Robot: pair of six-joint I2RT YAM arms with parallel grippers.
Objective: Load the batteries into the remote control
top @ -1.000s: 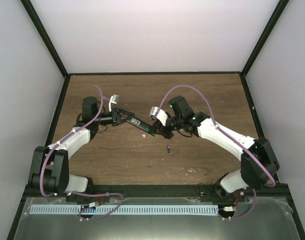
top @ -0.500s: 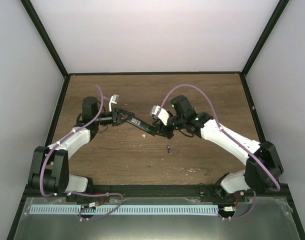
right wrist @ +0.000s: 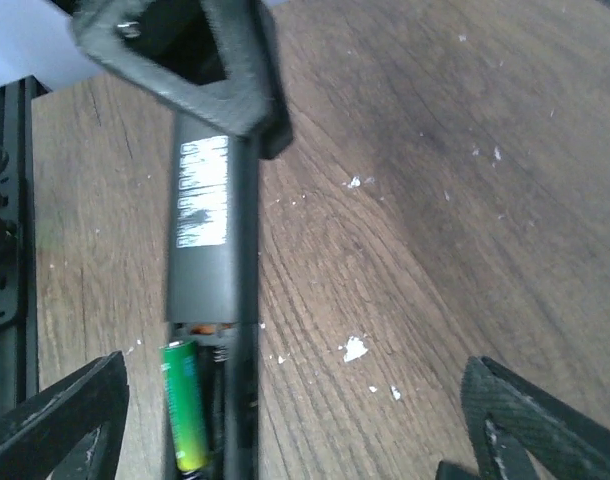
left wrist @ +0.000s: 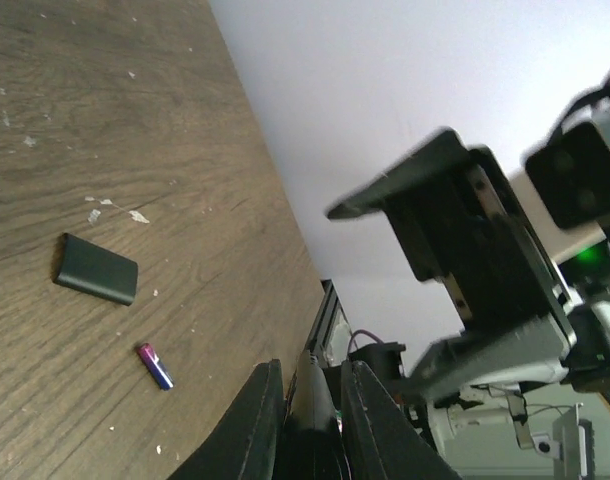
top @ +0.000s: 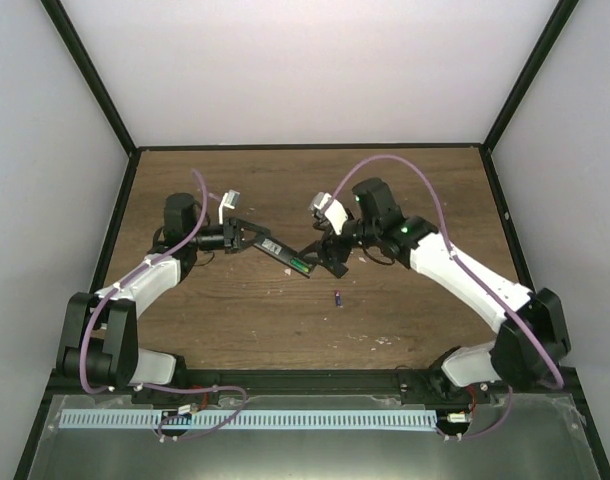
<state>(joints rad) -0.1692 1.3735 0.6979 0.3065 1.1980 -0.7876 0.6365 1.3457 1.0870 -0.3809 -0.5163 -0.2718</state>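
Observation:
The remote control (top: 277, 249) is held off the table, my left gripper (top: 251, 238) shut on one end of it. In the left wrist view it shows as a dark bar (left wrist: 312, 412) between the fingers. Its back faces up in the right wrist view, a label on the black body (right wrist: 207, 225) and the battery bay uncovered. A green battery (right wrist: 185, 404) lies in that bay. My right gripper (right wrist: 285, 430) stands wide open around the bay end, touching nothing; from above it (top: 324, 257) is just right of the remote. A purple battery (top: 338, 297) lies on the table.
A small black cover piece (left wrist: 96, 269) lies on the wooden table (top: 405, 180), near the purple battery (left wrist: 155, 366). White specks are scattered over the wood. Black frame posts and pale walls border the table.
My right gripper has opened wide, let go at the remote's bay end and drawn back slightly to the right. The green battery stays in the bay. The left arm has not moved.

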